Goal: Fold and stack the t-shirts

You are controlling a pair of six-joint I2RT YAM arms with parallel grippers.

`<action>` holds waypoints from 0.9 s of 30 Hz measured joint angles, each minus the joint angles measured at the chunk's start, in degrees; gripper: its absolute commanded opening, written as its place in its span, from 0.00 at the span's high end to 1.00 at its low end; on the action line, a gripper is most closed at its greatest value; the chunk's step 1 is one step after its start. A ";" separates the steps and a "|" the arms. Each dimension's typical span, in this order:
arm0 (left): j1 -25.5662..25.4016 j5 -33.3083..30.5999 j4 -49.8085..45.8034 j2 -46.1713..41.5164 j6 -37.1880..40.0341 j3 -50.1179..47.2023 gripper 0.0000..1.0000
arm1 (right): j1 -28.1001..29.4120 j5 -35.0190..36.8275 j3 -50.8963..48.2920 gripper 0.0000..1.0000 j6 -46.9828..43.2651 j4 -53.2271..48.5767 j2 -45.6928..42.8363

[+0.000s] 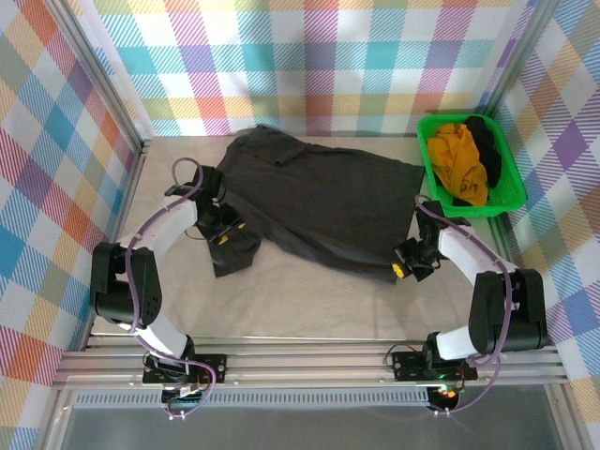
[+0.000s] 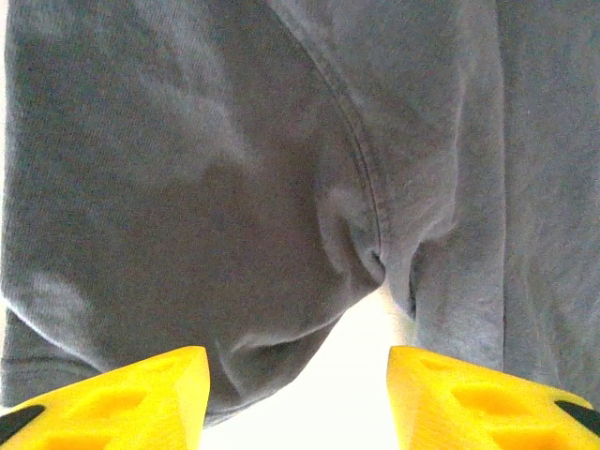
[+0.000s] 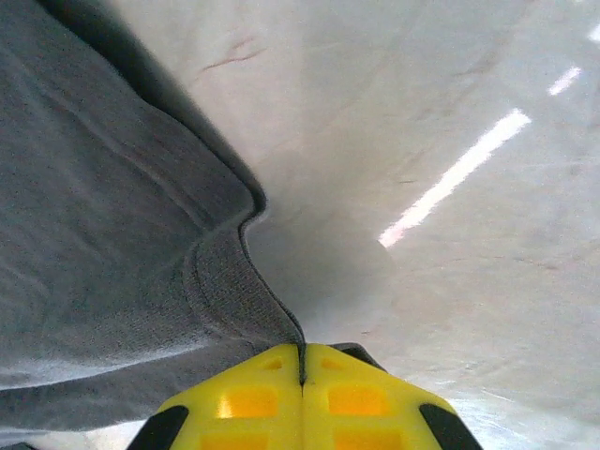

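I am pinching the near right hem of the charcoal t-shirt (image 1: 319, 202) in my closed right gripper (image 3: 302, 361). My left gripper (image 2: 298, 366) is hanging open over its left sleeve. The shirt is lying spread on the table (image 1: 309, 300), left of the green basket (image 1: 427, 155).

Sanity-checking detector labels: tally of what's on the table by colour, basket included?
green basket: 1
charcoal t-shirt, laid out: 1
mustard-yellow garment, in the basket: 1
black garment, in the basket: 1 (bunched up, could be more)
Total: 4
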 measured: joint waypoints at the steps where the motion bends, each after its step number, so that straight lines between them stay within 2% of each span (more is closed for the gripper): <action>1: -0.11 0.07 0.02 0.00 -0.04 -0.15 0.47 | -0.72 0.13 -0.33 1.00 -0.52 -0.70 -0.24; 6: -0.39 0.07 -0.15 -0.74 -0.26 -1.70 0.46 | -4.46 0.81 -1.62 0.99 -3.37 -3.15 -0.92; 9: -0.44 0.02 -0.35 -1.18 -0.26 -2.08 0.46 | -6.19 1.73 -1.20 0.84 -5.22 -3.89 0.44; 11: -0.44 -0.09 -1.09 -1.75 -0.24 -2.29 0.45 | -6.78 3.54 -0.50 0.66 -6.03 -4.96 1.99; 15: -0.46 -0.90 -2.69 -3.23 -0.15 -2.82 0.43 | -6.93 6.23 -0.44 0.52 -5.88 -7.61 -0.66; 18: -0.48 -1.92 -3.76 -4.09 0.00 -2.93 0.42 | -5.09 6.27 -0.72 0.49 -3.43 -9.16 -6.01; 21: -0.48 -2.89 -4.46 -4.17 0.00 -2.93 0.42 | -0.61 3.32 -3.19 0.44 1.97 -9.01 -10.21; 23: -0.46 -3.50 -4.59 -4.15 -0.02 -2.93 0.41 | 2.40 1.07 -6.05 0.40 6.62 -7.78 -11.41; 27: -0.46 -3.65 -4.55 -3.82 -0.04 -2.86 0.41 | 5.05 -2.08 -10.05 0.40 15.82 -4.39 -11.82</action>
